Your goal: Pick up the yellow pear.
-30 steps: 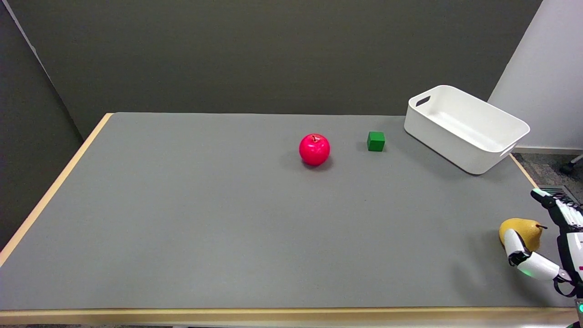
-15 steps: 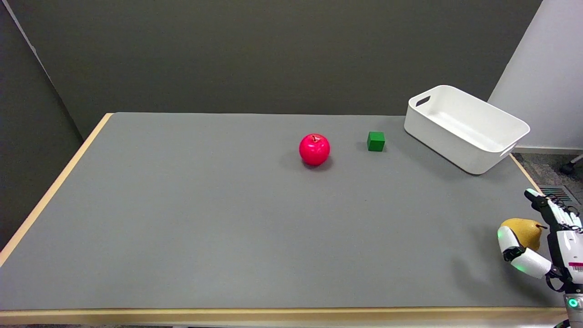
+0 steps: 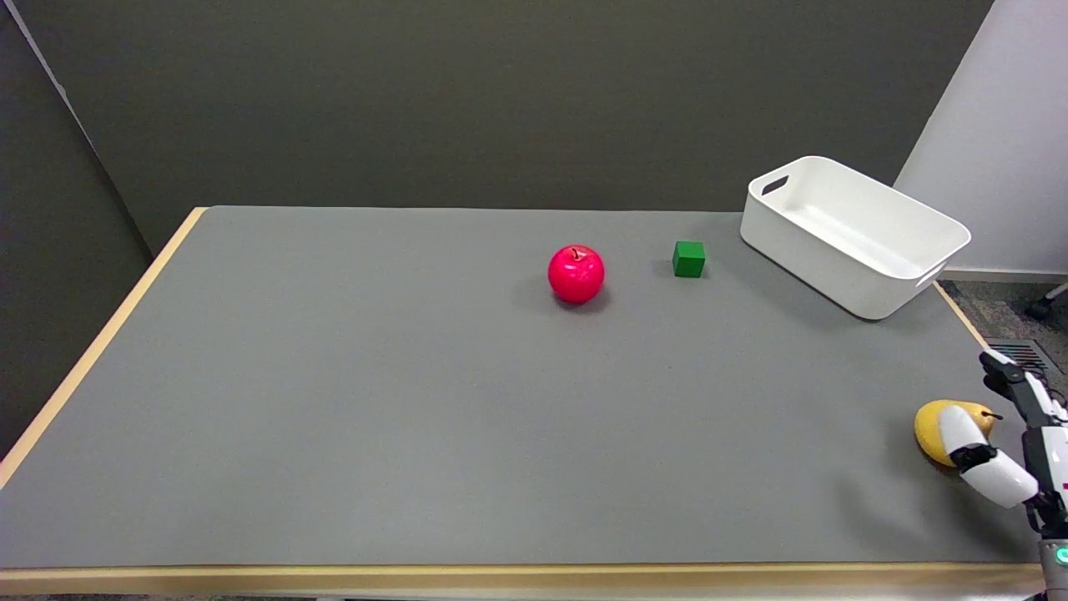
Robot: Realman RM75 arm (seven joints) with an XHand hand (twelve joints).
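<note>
The yellow pear (image 3: 933, 431) lies on its side on the grey table (image 3: 417, 401), near the right edge toward the front, with its stem pointing right. My right hand (image 3: 1043, 459) reaches in from the lower right corner. Its white thumb (image 3: 959, 436) crosses in front of the pear's right part, and the other fingers (image 3: 1011, 382) stand apart just beyond the stem end. The pear rests on the table between them, and no firm grip shows. Part of the hand is cut off by the picture's edge.
A red apple (image 3: 576, 274) sits mid-table toward the far side, with a small green cube (image 3: 688, 259) to its right. A white bin (image 3: 851, 234) stands tilted at the far right corner. The table's right edge runs close past the pear.
My hand has drawn back a little to the right, and its thumb now lies over the pear's right part rather than its left. The pear stays on the table.
</note>
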